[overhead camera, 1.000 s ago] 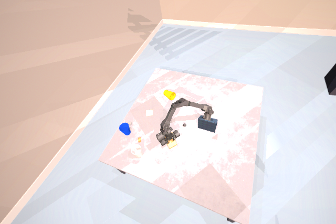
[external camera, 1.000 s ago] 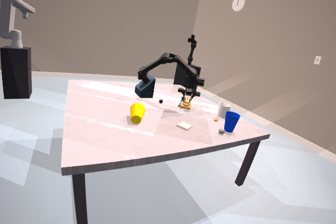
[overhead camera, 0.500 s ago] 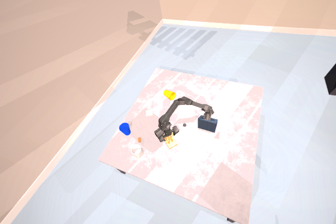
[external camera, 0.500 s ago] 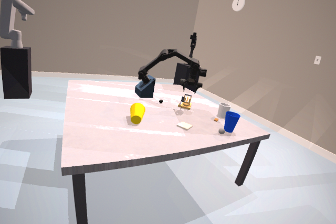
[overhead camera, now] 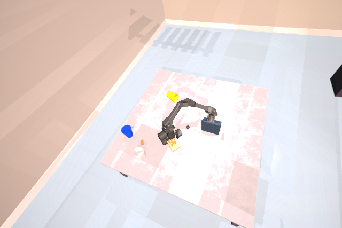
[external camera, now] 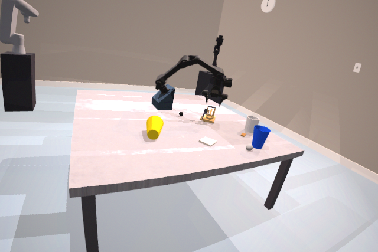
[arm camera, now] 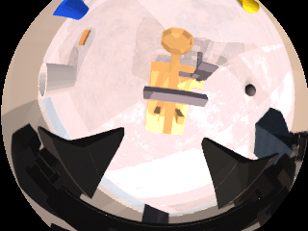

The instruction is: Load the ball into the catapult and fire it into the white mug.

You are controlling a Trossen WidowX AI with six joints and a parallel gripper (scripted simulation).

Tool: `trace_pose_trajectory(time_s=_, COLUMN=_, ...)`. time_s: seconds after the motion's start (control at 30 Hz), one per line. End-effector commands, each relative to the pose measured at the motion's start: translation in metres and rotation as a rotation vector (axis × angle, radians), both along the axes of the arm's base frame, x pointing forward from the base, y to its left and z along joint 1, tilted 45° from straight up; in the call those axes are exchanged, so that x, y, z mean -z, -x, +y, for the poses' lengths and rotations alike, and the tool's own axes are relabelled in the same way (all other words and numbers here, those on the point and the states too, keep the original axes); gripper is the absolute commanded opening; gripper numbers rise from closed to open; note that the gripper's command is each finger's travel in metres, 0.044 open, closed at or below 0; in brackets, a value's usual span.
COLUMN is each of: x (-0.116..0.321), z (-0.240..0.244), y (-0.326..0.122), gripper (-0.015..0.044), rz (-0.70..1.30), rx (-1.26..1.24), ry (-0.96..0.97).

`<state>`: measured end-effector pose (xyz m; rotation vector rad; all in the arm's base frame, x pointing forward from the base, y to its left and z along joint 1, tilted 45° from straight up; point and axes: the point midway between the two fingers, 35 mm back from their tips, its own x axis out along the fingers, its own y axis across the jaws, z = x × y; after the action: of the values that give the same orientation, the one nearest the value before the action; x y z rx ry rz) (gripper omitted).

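The orange catapult (overhead camera: pixel 173 144) (external camera: pixel 209 115) (arm camera: pixel 171 92) stands on the table, its round spoon cup empty in the wrist view. The small black ball (overhead camera: pixel 188 126) (external camera: pixel 181 114) (arm camera: pixel 250 90) lies on the table apart from the catapult, toward the arm's blue base (overhead camera: pixel 211 126) (external camera: pixel 163 99). The white mug (overhead camera: pixel 139 152) (external camera: pixel 251 123) (arm camera: pixel 60 79) stands upright beyond the catapult. My gripper (overhead camera: pixel 170 137) (external camera: pixel 213 102) (arm camera: pixel 161 162) is open and empty, hanging just above the catapult with a finger on each side.
A blue cup (overhead camera: pixel 126 131) (external camera: pixel 260 137) (arm camera: pixel 71 6) stands by the mug, with a small orange block (overhead camera: pixel 142 142) (external camera: pixel 243 134) and a small grey ball (external camera: pixel 249 147). A yellow cup (overhead camera: pixel 172 96) (external camera: pixel 154 127) lies on its side. A white tile (external camera: pixel 208 141) lies flat.
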<state>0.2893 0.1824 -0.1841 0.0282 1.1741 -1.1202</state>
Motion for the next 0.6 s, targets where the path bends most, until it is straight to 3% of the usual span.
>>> trace_pose_trajectory(time_s=0.0, x=0.012, z=-0.015, y=0.003, gripper=0.044, rz=0.011, rx=0.0, ry=0.013)
trace_pose_trajectory(time_s=0.57, x=0.028, z=-0.03, y=0.004, gripper=0.044, rz=0.01, rx=0.0, ry=0.014)
